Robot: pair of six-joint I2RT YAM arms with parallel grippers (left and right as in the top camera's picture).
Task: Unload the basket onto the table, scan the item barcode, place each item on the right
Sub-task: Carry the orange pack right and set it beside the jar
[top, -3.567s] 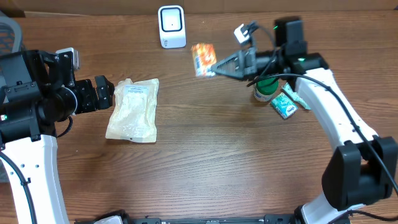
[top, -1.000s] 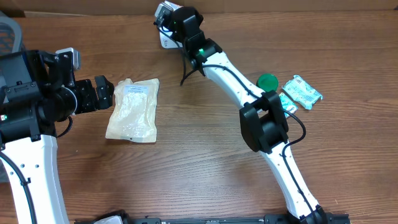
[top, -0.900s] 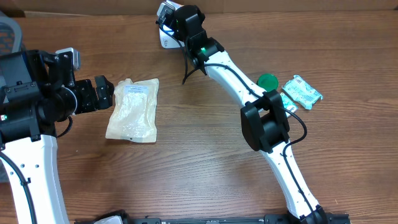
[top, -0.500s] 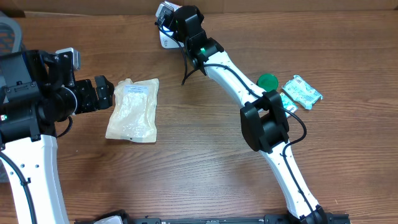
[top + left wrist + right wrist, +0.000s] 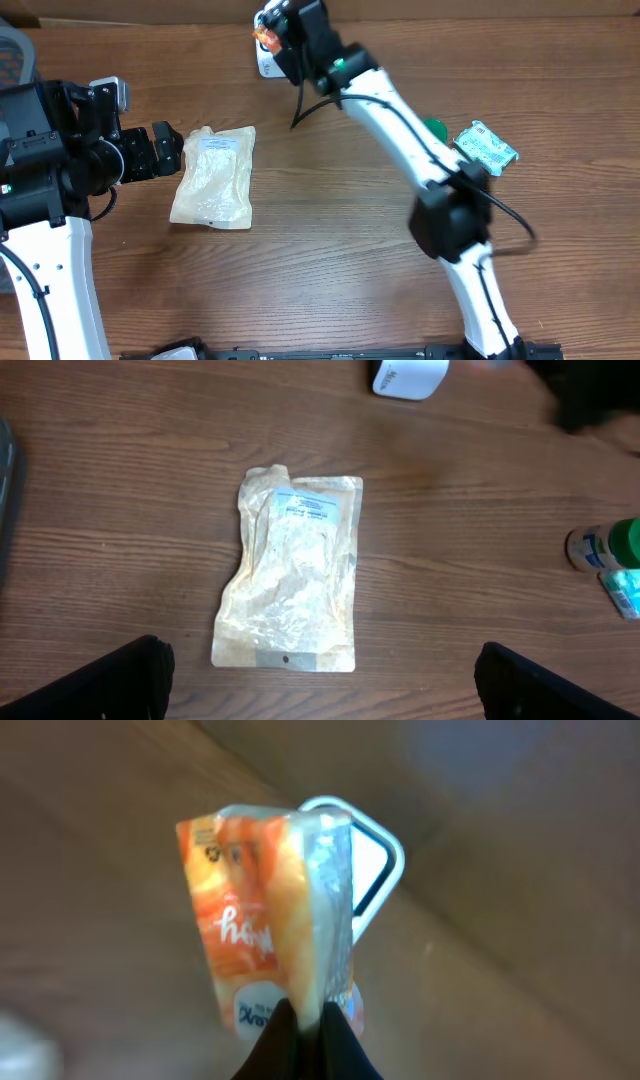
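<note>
The right pincer (image 5: 308,1028) is pressed together on the bottom edge of the orange packet (image 5: 255,945) and holds it up at the far end of the table (image 5: 330,250), right in front of the white scanner (image 5: 372,860). In the right wrist view the packet's long axis runs straight on from the fingertips. The scanner window lies just beyond its upper right corner and is partly covered by it. The packet looks folded or turned nearly edge-on, and no barcode shows, so I cannot tell which face meets the window. Any fix is probably a small twist of the right wrist. The left pincer (image 5: 168,150) is spread wide and holds nothing, well apart from the scanner and just beside the pale pouch (image 5: 295,570). By count: one orange packet, one scanner, one pouch, one green-capped bottle (image 5: 600,545), and one teal packet (image 5: 487,147) in plain view.
</note>
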